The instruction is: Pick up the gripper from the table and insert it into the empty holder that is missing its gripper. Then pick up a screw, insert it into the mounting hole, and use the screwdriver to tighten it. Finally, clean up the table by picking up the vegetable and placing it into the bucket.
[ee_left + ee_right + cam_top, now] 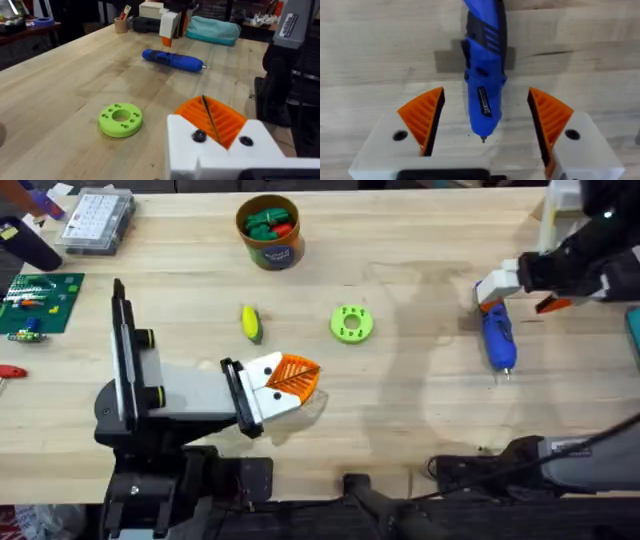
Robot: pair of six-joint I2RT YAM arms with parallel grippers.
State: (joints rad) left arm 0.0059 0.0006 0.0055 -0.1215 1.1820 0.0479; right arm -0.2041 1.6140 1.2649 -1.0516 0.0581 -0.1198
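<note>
The blue screwdriver (498, 340) lies on the table (400, 410) at the right. My right gripper (495, 295) hovers open over its far end. In the right wrist view the screwdriver (485, 65) runs between the two orange pads (422, 120), touching neither. The yellow vegetable (250, 323) lies left of centre, just beyond my left gripper (293, 376). That gripper is shut on nothing, its orange pads (212, 120) pressed together. The orange-brown bucket (269, 232) stands at the back with green and red toy pieces inside. The loose gripper, holder and screw are out of view.
A lime-green ring (351, 323) lies between the vegetable and the screwdriver, and in the left wrist view the ring (120, 119) sits to the left of the fingers. A clear compartment box (95, 220) and a green circuit board (40, 302) are at the far left.
</note>
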